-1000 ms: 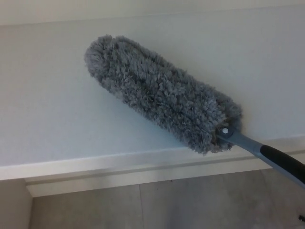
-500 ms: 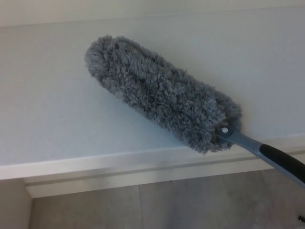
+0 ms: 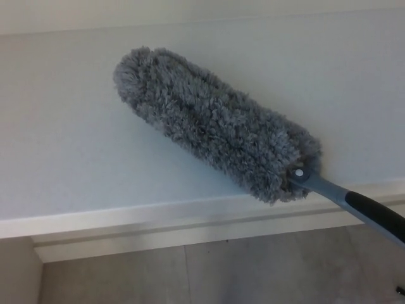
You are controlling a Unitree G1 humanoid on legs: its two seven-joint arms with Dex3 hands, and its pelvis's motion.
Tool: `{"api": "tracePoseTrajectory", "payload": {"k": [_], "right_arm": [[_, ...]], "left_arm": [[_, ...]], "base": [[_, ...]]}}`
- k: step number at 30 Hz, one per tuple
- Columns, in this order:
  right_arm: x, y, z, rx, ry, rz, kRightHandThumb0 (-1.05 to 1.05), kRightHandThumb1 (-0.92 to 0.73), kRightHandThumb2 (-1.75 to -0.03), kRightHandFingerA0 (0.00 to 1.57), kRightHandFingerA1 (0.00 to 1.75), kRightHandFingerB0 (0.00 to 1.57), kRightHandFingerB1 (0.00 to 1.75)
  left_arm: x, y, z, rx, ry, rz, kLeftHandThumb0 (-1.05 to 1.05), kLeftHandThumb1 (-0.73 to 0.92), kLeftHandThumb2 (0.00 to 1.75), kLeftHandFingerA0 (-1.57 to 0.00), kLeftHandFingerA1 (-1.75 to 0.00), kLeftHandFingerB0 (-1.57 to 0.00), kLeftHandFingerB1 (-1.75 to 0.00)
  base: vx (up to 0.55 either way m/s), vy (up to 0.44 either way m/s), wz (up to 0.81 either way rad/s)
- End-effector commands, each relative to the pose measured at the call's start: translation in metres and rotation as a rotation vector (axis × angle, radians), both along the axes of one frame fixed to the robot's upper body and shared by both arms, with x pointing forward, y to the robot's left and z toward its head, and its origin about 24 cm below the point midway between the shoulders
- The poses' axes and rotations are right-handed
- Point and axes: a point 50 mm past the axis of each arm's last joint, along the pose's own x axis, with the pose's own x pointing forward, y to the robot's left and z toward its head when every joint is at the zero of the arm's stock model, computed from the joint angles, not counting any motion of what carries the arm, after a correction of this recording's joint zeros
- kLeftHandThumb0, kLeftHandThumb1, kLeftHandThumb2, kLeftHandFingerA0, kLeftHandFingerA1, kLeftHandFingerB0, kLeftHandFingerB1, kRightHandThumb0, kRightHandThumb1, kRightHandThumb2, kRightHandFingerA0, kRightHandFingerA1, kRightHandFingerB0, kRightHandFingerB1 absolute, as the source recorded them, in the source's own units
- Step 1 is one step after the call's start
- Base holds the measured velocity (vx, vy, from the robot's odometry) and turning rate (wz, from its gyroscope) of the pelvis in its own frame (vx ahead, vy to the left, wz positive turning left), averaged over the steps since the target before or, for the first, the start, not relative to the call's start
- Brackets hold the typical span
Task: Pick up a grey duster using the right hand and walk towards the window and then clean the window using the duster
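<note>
A fluffy grey duster [image 3: 215, 123] slants across the head view from upper left to lower right, its head lying over a pale flat surface [image 3: 63, 139]. Its grey stem and black grip [image 3: 373, 214] run out of the picture at the lower right edge. Neither of my hands shows in the picture; whatever holds the handle is outside the frame.
A white ledge or sill [image 3: 158, 221] runs across below the pale surface. Under it lies a grey tiled floor [image 3: 253, 272]. A pale band [image 3: 126, 12] crosses the top of the picture.
</note>
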Motion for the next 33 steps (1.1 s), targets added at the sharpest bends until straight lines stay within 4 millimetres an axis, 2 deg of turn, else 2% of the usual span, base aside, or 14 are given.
{"api": "tracePoseTrajectory", "payload": {"k": [1,10,14,15,16,18,19,21,22,24,25,26,27,33], "right_arm": [[0.022,0.027,0.014,-0.316,-0.099,0.145,-0.88,-0.51,-0.90,0.00,0.10,0.12,0.04],[0.047,0.039,0.010,-0.344,-0.086,0.234,-0.80,-0.44,-0.85,0.00,0.15,0.07,0.07],[0.054,0.033,0.007,-0.389,-0.038,0.246,-0.82,-0.46,-0.85,0.00,0.14,0.10,0.04],[0.055,0.032,0.006,-0.399,-0.029,0.246,-0.76,-0.45,-0.70,0.00,0.00,0.02,0.16],[0.057,0.029,0.006,-0.409,-0.018,0.243,-0.80,-0.45,-0.84,0.00,0.18,0.07,0.06],[0.061,0.025,0.005,-0.437,-0.005,0.236,-0.80,-0.45,-0.84,0.00,0.17,0.10,0.05],[0.063,0.024,0.004,-0.447,0.001,0.235,-0.77,-0.40,-0.70,0.00,0.03,0.06,0.11],[0.066,0.023,0.004,-0.460,0.013,0.233,-0.77,-0.40,-0.70,0.00,0.02,0.06,0.11],[0.069,0.022,0.003,-0.471,0.024,0.231,-0.71,-0.48,-0.65,0.00,0.06,0.02,0.23],[0.074,0.019,0.001,-0.488,0.041,0.231,-0.76,-0.41,-0.75,0.00,0.10,0.08,0.15],[0.076,0.019,0.000,-0.501,0.054,0.228,-0.75,-0.55,-0.58,0.00,0.06,0.02,0.28],[0.078,0.018,-0.001,-0.516,0.072,0.221,-0.75,-0.55,-0.58,0.00,0.06,0.02,0.28],[0.081,0.016,-0.002,-0.519,0.078,0.217,-0.77,-0.43,-0.76,0.00,0.09,0.08,0.16],[0.090,0.012,-0.010,-0.553,0.100,0.203,-0.83,-0.47,-0.85,0.00,0.15,0.13,0.09]], "left_arm": [[-0.008,0.017,0.010,0.124,-0.045,0.065,-0.20,0.69,0.76,-1.02,-1.16,-0.86,-0.83],[-0.010,0.016,0.009,0.126,-0.045,0.055,-0.19,0.68,0.76,-1.06,-1.20,-0.87,-0.88],[-0.015,0.017,0.009,0.128,-0.034,0.069,-0.22,0.69,0.70,-0.98,-1.20,-0.84,-0.86],[-0.016,0.017,0.009,0.130,-0.037,0.072,-0.21,0.68,0.74,-1.00,-1.21,-0.87,-0.89],[-0.016,0.017,0.009,0.131,-0.036,0.072,-0.22,0.71,0.72,-1.03,-1.17,-0.85,-0.85],[-0.017,0.016,0.009,0.130,-0.025,0.068,-0.22,0.70,0.71,-1.04,-1.18,-0.85,-0.85],[-0.017,0.016,0.009,0.132,-0.024,0.066,-0.21,0.70,0.74,-1.02,-1.19,-0.85,-0.85],[-0.018,0.015,0.009,0.135,-0.024,0.068,-0.21,0.70,0.74,-1.01,-1.19,-0.86,-0.86],[-0.019,0.014,0.009,0.132,-0.030,0.074,-0.21,0.69,0.71,-1.00,-1.18,-0.86,-0.87],[-0.020,0.014,0.008,0.124,-0.038,0.086,-0.21,0.69,0.73,-1.02,-1.18,-0.86,-0.86],[-0.020,0.014,0.008,0.123,-0.040,0.090,-0.22,0.68,0.74,-1.05,-1.18,-0.89,-0.90],[-0.020,0.014,0.008,0.125,-0.045,0.094,-0.22,0.68,0.74,-1.05,-1.18,-0.89,-0.90],[-0.020,0.013,0.008,0.124,-0.045,0.096,-0.19,0.67,0.78,-1.03,-1.19,-0.89,-0.89],[-0.022,0.014,0.008,0.127,-0.038,0.097,-0.20,0.68,0.78,-1.00,-1.20,-0.89,-0.90]], "base": [[0.00,0.000,0.00],[0.00,0.000,0.00],[0.00,0.000,0.00],[0.00,0.000,0.00],[0.00,0.000,0.00],[0.00,0.000,0.00],[0.00,0.000,0.00],[0.00,0.000,0.00],[0.00,0.000,0.00],[0.00,0.000,0.00],[0.00,0.000,0.00],[0.00,0.000,0.00],[0.00,0.000,0.00],[0.00,0.000,0.00]]}}
